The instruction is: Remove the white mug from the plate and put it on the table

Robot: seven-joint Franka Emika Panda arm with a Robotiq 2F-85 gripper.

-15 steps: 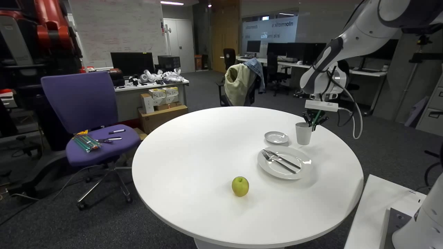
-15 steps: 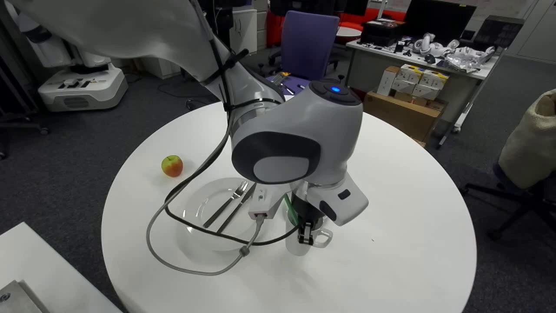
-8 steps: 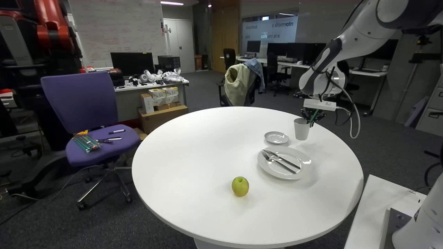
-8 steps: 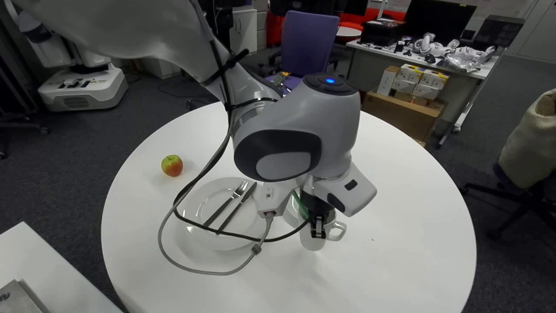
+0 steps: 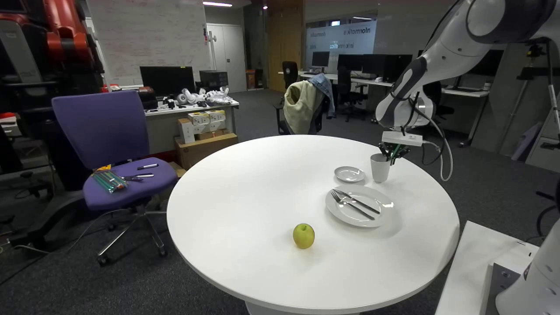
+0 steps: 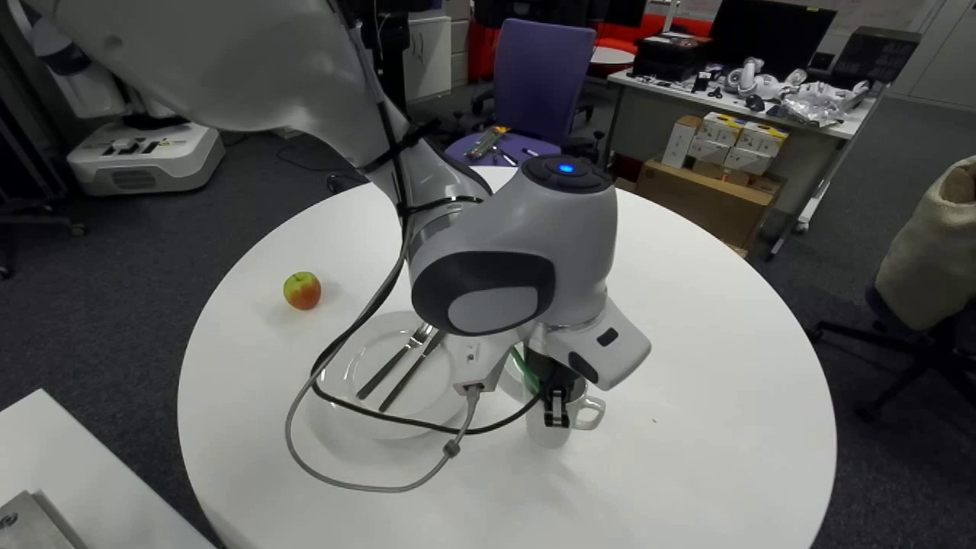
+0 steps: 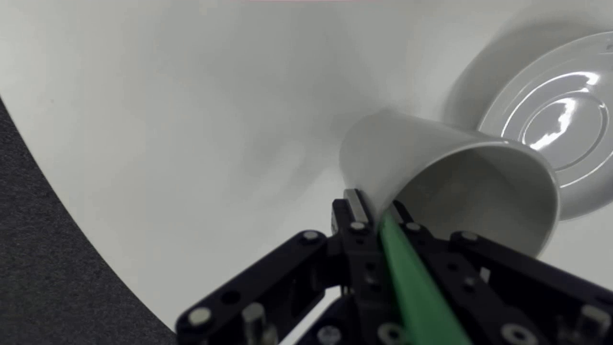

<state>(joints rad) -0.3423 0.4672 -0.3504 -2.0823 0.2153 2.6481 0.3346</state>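
The white mug [image 5: 379, 169] is held about upright beside the small saucer plate [image 5: 350, 174], apart from it in an exterior view. Its handle side shows in an exterior view [image 6: 543, 438]. My gripper [image 5: 392, 160] is shut on the mug's near wall, one finger inside and one outside the rim, as the wrist view shows [image 7: 376, 204]. A green strip [image 7: 416, 278] lies between the fingers. The mug is low over the white table [image 5: 253, 197]; I cannot tell whether its base touches. In the wrist view the saucer [image 7: 565, 129] is partly behind the mug.
A larger white plate [image 5: 385, 203] with a dark knife and fork lies close to the mug and saucer. A green apple [image 5: 303, 236] sits nearer the table's front. The table edge [image 7: 72, 218] shows at the wrist view's lower left. A purple chair [image 5: 105, 131] stands beside the table.
The gripper and mug rose slightly and shifted a little, then came down again. The mug is a bit nearer the saucer in an exterior view. The saucer, large plate and apple have not moved.
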